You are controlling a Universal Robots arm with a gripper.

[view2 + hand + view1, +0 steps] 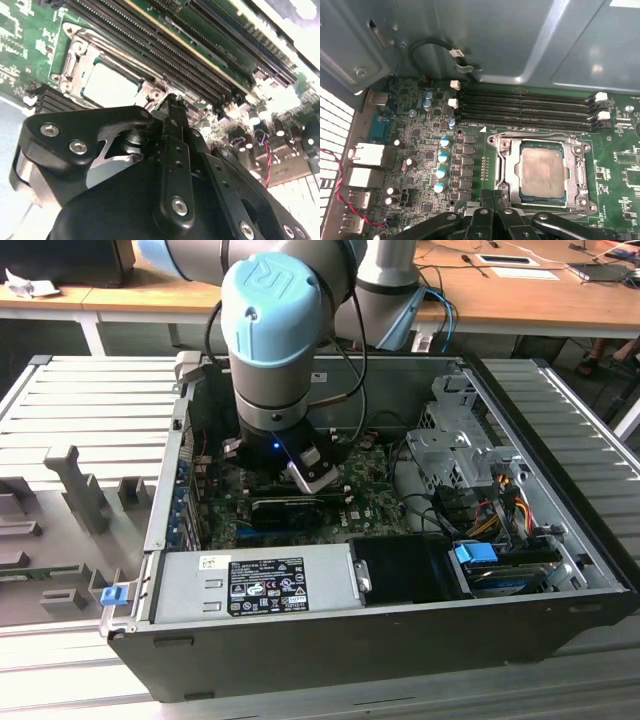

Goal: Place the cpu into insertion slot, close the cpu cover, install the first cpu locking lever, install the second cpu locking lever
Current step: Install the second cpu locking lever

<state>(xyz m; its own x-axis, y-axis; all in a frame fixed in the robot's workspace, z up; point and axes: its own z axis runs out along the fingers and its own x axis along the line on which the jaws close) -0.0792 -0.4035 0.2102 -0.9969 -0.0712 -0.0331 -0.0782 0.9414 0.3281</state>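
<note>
**CPU seated and covered; gripper down at the socket's edge**

In the first wrist view the cpu (542, 175) lies flat in the insertion slot (506, 172), its dull face showing through the window of the cpu cover (581, 172), which lies down over it. The gripper (495, 202) sits at about 7 o'clock of the chip, its fingertips pressed together just beside the frame's edge and pinching nothing that I can make out. The second wrist view shows the same: the gripper (172, 100) tip close against the cover's corner, the cpu (110, 86) at 9 o'clock of it.

The work in hand looks like a locking lever. I judge it wants a push along the lever's own arc, kept low and clear of the chip face, so the tip does not skid onto the board.

The memory slots (525, 107) run at 12 o'clock of the socket and capacitors (441, 172) at 9 o'clock, all near. In the exterior view the arm reaches down into the computer case (560, 590), the power supply (250, 585) at 6 o'clock of it.
</note>
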